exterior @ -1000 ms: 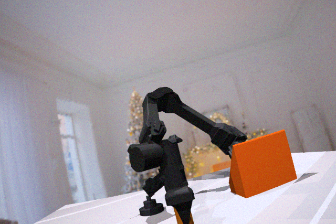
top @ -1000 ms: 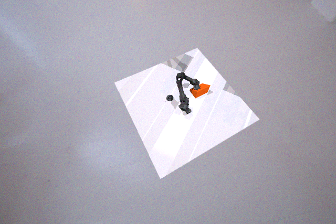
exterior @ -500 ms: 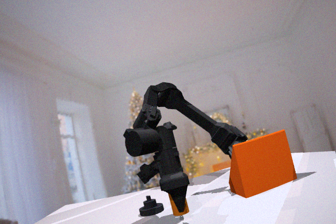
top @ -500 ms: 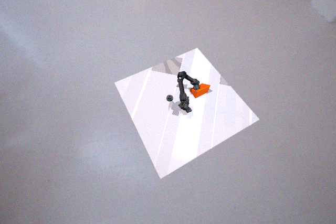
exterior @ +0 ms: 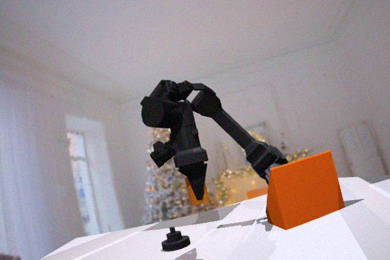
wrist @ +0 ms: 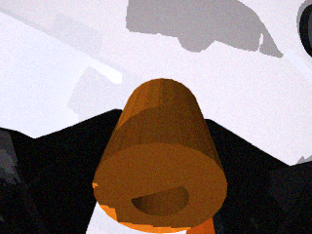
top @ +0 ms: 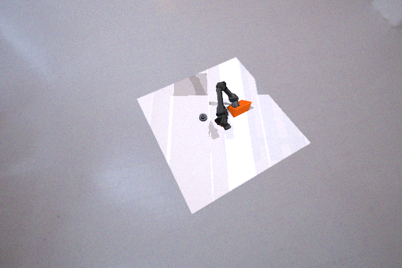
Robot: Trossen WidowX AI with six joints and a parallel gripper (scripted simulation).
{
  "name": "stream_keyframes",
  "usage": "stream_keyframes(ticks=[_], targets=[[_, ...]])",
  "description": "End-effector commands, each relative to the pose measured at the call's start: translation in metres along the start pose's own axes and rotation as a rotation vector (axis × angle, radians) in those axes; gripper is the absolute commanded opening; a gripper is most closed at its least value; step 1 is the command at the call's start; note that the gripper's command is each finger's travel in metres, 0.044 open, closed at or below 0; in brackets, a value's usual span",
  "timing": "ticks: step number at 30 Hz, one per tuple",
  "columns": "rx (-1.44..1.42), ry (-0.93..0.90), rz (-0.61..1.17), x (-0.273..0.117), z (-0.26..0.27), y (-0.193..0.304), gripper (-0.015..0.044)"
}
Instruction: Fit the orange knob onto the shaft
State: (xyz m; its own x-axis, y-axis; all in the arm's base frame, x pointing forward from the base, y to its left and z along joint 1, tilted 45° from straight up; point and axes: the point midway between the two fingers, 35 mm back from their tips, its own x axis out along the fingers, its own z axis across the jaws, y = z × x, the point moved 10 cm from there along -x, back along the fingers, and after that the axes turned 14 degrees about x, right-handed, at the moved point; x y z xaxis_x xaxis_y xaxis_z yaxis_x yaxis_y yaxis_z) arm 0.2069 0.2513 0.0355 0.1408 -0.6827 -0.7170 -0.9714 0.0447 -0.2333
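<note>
My gripper (top: pixel 222 125) (exterior: pixel 200 199) (wrist: pixel 162 122) is shut on the orange knob (exterior: pixel 191 195) (wrist: pixel 161 132), with one finger on each side of it. The knob hangs in the air, above and to the right of the round pedestal in the exterior view. In the wrist view, the knob's near end shows a D-shaped hole, its flat side along the upper edge and slightly tilted. The dark round pedestal (top: pixel 203 117) (exterior: pixel 175 244) stands on the table, partly cut off at the wrist view's right edge. Its thin shaft (exterior: pixel 172 229) points up; the shaft's flat side cannot be made out.
A large orange wedge-shaped block (top: pixel 240 108) (exterior: pixel 305 190) stands on the white table (top: pixel 191 174) (exterior: pixel 314 241), beside the arm's base. Shadows of the arm fall across the table.
</note>
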Motion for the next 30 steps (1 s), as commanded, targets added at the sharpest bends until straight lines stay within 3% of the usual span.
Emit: stream_keyframes(ticks=[1,30], targets=[[0.003,0.006,0.011,-0.004,-0.002,-0.002,0.0000],[0.002,-0.032,0.021,0.010,-0.054,-0.067,0.0000]])
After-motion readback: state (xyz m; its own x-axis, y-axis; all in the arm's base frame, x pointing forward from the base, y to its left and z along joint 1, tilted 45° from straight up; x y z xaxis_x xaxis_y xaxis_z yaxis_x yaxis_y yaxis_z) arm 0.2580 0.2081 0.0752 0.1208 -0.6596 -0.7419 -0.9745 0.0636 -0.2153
